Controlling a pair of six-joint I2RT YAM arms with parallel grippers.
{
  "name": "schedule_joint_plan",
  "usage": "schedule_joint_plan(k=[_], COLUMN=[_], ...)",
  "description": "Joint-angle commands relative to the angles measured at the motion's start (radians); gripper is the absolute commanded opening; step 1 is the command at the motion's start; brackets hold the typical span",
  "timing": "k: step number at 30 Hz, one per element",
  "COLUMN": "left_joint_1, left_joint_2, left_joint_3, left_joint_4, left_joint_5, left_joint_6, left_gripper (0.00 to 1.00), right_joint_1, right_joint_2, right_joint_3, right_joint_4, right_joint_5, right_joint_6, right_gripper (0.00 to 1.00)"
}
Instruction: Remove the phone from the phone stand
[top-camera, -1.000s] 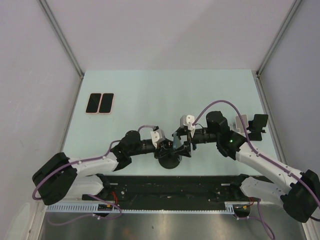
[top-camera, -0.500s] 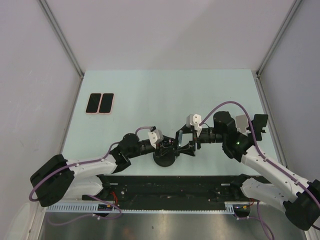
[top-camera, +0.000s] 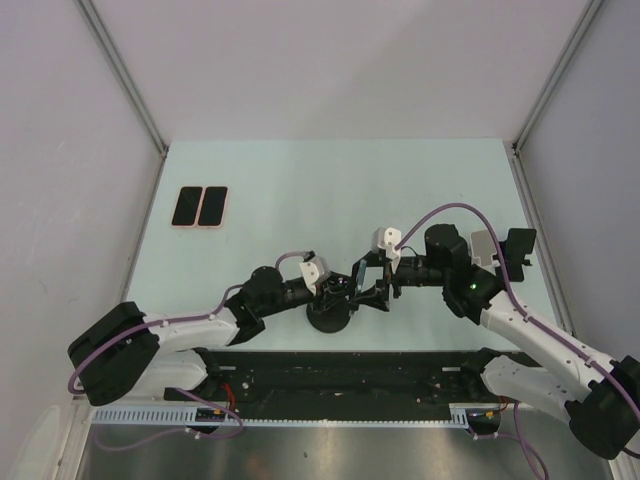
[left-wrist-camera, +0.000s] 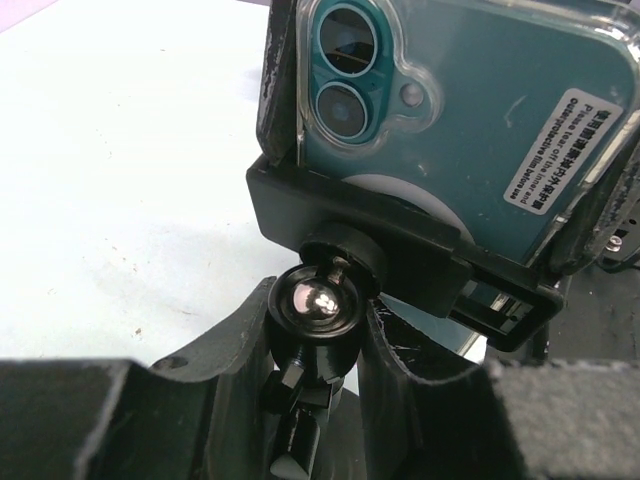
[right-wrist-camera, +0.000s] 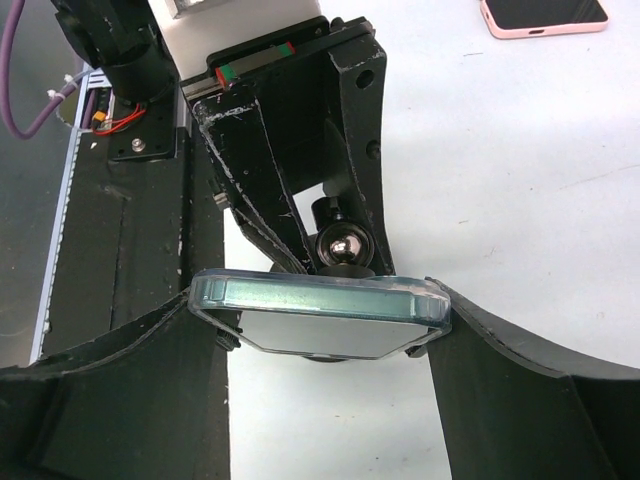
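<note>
Both arms reach inward, left tool (top-camera: 334, 291) and right tool (top-camera: 366, 283) each clamped tight.

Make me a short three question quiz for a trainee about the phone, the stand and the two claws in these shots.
1. True or false: the phone is already out of the phone stand.
2. What does the left claw pinch? A the phone, B the phone stand, C nothing.
3. Fill in: the right claw grips the ____.
Key: 1 false; 2 B; 3 phone.
</note>
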Motion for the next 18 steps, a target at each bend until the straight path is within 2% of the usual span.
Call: schedule_joint_plan(k=[1, 11, 18], left_joint_1=[0.063, 0.073, 0.075], left_joint_2=[-0.012, -0.021, -0.020], left_joint_3=[-0.040, -0.046, -0.023], left_joint_4=[-0.085, -0.085, -0.085], left_joint_5=[-0.309, -0.383, -0.345], left_joint_6=[0.002, -0.032, -0.013], left_gripper=[0.00, 0.00, 0.00], right_joint_1=[-0.034, -0.037, -0.032], right_joint_2=[-0.079, -0.104, -0.073], right_joint_3=[0.024, 0.002, 0.002], right_joint_4=[0.090, 0.151, 0.177], right_joint_5=[0.105, 0.231, 0.204], right_joint_6=[0.037, 0.063, 0.073], right_gripper=[0.00, 0.00, 0.00])
